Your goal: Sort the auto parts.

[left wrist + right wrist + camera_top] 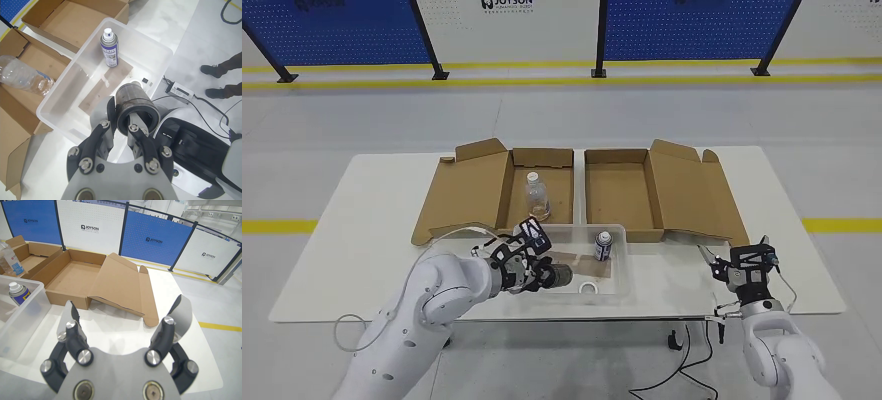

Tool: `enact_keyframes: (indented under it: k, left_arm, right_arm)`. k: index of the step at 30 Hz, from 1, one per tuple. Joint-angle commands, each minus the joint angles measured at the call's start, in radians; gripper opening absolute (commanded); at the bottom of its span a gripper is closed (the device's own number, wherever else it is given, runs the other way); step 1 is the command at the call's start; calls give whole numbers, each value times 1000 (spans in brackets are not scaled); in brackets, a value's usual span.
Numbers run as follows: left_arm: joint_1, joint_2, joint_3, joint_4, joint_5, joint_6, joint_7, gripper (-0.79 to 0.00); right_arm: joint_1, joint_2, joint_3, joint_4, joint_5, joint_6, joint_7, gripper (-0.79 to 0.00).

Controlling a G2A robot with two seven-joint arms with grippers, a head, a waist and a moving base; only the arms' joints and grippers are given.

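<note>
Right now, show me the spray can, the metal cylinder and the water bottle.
spray can (pixel 110 54): left wrist view, on its label.
metal cylinder (pixel 132 98): left wrist view, outer side wall.
water bottle (pixel 536 198): top view, clear body.

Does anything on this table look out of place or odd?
The clear plastic water bottle stands upright in the open cardboard box on the left arm's side. It looks odd: a drink bottle, not an auto part like the blue spray can or the steel cylindrical sleeve in the left gripper. Nothing looks spilled.
</note>
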Motion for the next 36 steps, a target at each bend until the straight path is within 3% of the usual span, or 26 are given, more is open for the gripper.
enact_keyframes:
  k: [1, 12, 22, 36]
  left_arm:
    - [0, 0, -5, -4, 2, 15, 24, -785]
    - [-9, -7, -42, -7, 24, 204, 199, -785]
    - [-55, -33, 31, 84, 203, 469, 353, -785]
    - [-143, -71, 103, 248, 317, 644, 392, -785]
  right_arm:
    - [0, 0, 0, 0, 0, 0, 0, 0]
    - [0, 0, 0, 0, 0, 0, 0, 0]
    - [0, 0, 0, 0, 0, 0, 0, 0]
    - [0, 0, 0, 0, 0, 0, 0, 0]
